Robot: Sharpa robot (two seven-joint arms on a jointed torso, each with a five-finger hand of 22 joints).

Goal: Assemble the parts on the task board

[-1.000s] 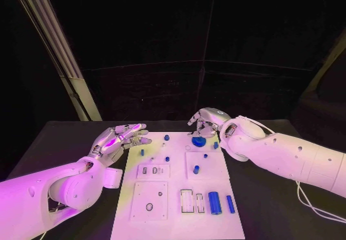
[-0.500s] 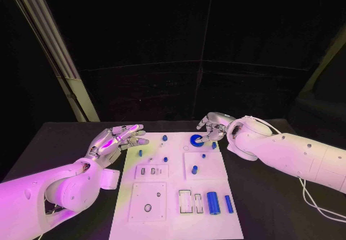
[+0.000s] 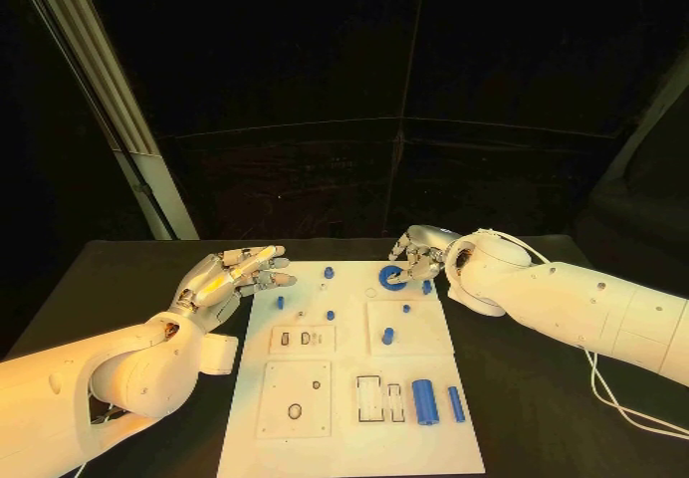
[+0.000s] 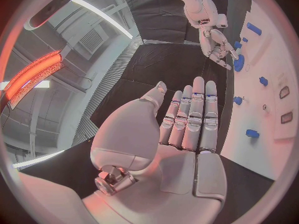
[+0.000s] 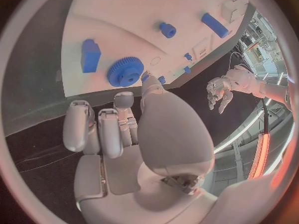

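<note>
Blue gear (image 3: 390,278) at the far end of my task board (image 3: 351,438), just beside my right hand (image 3: 418,251).
That hand's fingers curl in, holding nothing; my left hand (image 3: 230,277) hovers flat at the board's left edge, fingers straight, empty. One gear, one board on the counter (image 3: 101,289).

Both arms are smooth white shells. Left hand (image 3: 230,277) and right hand (image 3: 418,251) are silver, with segmented fingers. A white cable trails behind the right arm.
</note>
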